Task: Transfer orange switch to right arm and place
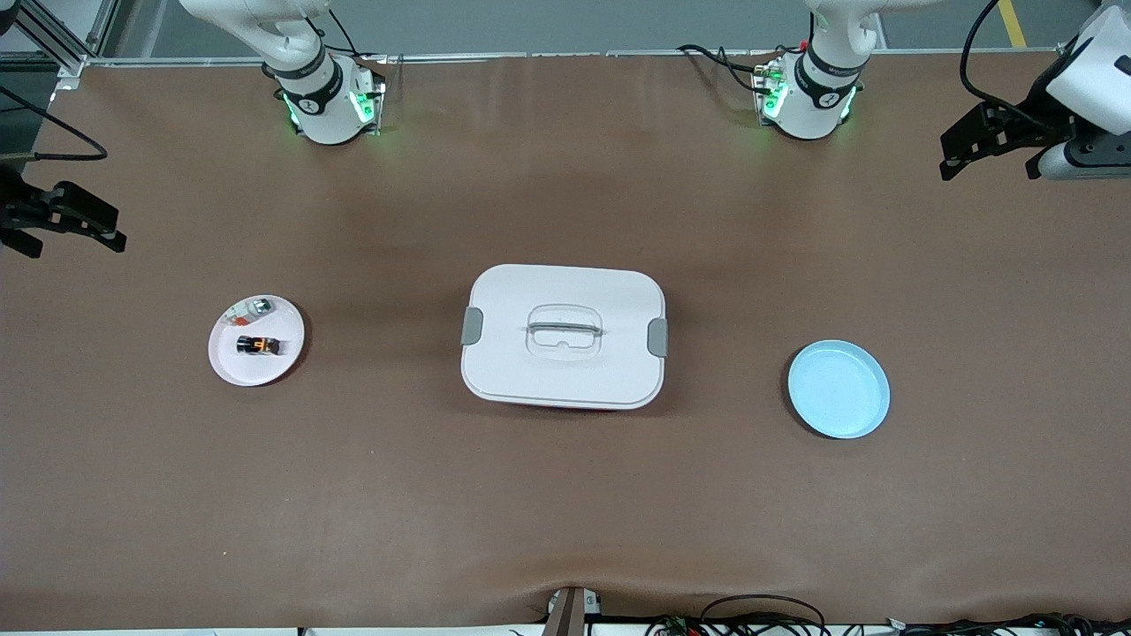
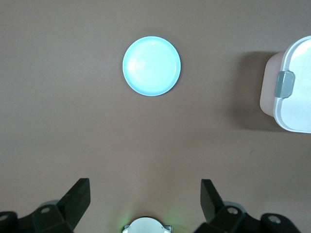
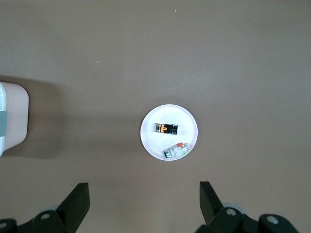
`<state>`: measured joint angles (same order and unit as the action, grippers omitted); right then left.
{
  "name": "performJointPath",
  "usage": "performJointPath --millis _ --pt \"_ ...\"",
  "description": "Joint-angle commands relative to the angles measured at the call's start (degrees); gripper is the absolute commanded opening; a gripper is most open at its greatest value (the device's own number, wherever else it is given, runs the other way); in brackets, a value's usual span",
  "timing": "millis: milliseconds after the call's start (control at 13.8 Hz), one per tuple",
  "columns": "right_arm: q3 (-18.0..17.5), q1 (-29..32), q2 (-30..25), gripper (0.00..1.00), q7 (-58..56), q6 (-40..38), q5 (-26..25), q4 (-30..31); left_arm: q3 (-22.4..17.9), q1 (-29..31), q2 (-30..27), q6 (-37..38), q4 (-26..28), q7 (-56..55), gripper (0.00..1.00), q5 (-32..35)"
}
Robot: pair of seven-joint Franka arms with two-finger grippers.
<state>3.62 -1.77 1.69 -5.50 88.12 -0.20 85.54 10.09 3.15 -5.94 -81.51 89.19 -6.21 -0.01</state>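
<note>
Switches: you have two on the white plate at nine o'clock, the orange switch among them. Left gripper and right gripper, both spread, wait aside. Grabbing its neighbour is your risk.

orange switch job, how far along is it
The orange switch lies in the white plate at the right arm's end, beside another small part. The blue plate holds nothing. Left gripper and right gripper are open, up at the table's ends: placing looks still to come.
</note>
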Motion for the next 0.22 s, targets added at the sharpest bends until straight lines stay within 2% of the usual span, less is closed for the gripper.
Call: performJointPath --millis 0,145 --pt "0.42 -0.78 0.24 1.00 1.54 -1.19 0.73 -1.25 -0.16 0.37 -0.21 0.83 -0.94 0.94 1.00 -0.17" --pt "0.59 -0.78 0.24 1.00 1.19 -1.10 0.73 -1.25 -0.16 0.54 0.13 0.92 -1.99 0.33 1.00 -0.08"
